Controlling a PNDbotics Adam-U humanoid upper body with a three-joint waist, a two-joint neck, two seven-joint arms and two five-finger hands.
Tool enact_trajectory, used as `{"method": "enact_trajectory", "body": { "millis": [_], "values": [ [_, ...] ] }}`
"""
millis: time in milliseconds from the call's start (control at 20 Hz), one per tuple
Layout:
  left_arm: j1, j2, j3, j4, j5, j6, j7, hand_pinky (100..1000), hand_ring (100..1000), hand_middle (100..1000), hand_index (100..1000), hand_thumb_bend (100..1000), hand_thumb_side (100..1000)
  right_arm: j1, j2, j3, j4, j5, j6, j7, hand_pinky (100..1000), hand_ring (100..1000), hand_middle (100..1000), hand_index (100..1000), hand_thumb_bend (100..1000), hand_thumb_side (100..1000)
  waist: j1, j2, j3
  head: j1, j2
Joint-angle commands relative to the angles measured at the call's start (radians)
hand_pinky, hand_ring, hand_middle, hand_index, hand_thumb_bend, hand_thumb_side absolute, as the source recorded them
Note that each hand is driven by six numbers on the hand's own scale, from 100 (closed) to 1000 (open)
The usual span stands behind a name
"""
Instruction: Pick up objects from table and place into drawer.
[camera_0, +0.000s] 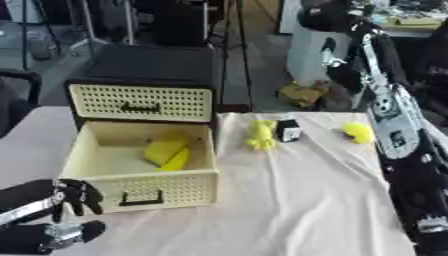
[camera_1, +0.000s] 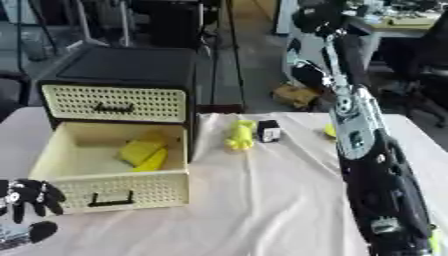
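A black cabinet (camera_0: 149, 62) holds two cream perforated drawers. Its lower drawer (camera_0: 144, 190) is pulled out, with yellow objects (camera_0: 168, 152) lying inside. On the pale tablecloth lie a yellow toy (camera_0: 261, 134), a small black and white cube (camera_0: 288, 130) and another yellow object (camera_0: 357, 132). My left hand (camera_0: 77, 196) hangs at the lower left, just in front of the drawer's front corner, fingers relaxed and holding nothing. My right arm rises steeply along the right side. Its hand (camera_0: 325, 17) is a dark shape high above the table's far edge.
The table (camera_0: 297, 200) is covered in a light cloth, bare in front of the small objects. My right arm (camera_0: 394, 130) partly hides the right-hand yellow object. Beyond the table stand chairs, stands and a brown bag (camera_0: 302, 94) on the floor.
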Motion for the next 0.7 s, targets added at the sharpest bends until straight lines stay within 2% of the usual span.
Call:
{"method": "enact_trajectory", "body": {
  "millis": [50, 250, 450, 700],
  "values": [
    [-0.031, -0.02, -0.028, 0.036, -0.03, 0.008, 0.0, 683, 782, 896, 869, 430, 1000, -0.013, -0.02, -0.01, -0.03, -0.01, 0.007, -0.003, 795, 808, 730, 782, 100, 517, 0.002, -0.008, -0.003, 0.005, 0.006],
    [-0.072, -0.086, -0.058, 0.106, -0.06, 0.005, 0.018, 721, 806, 923, 897, 410, 1000, -0.01, -0.011, -0.01, -0.034, -0.012, 0.006, -0.001, 795, 808, 729, 782, 100, 518, -0.001, -0.005, -0.009, 0.011, 0.003],
    [-0.121, -0.155, -0.082, 0.174, -0.088, -0.001, 0.041, 723, 807, 928, 899, 403, 1000, -0.013, -0.003, -0.008, -0.038, -0.012, 0.004, 0.0, 795, 808, 728, 782, 100, 519, -0.007, 0.0, -0.019, 0.019, 0.0],
    [-0.167, -0.208, -0.118, 0.228, -0.101, -0.019, 0.024, 721, 803, 927, 899, 408, 1000, -0.014, 0.005, -0.009, -0.041, -0.013, 0.004, 0.001, 796, 808, 727, 782, 100, 521, -0.009, 0.007, -0.027, 0.026, -0.001]
  ]
}}
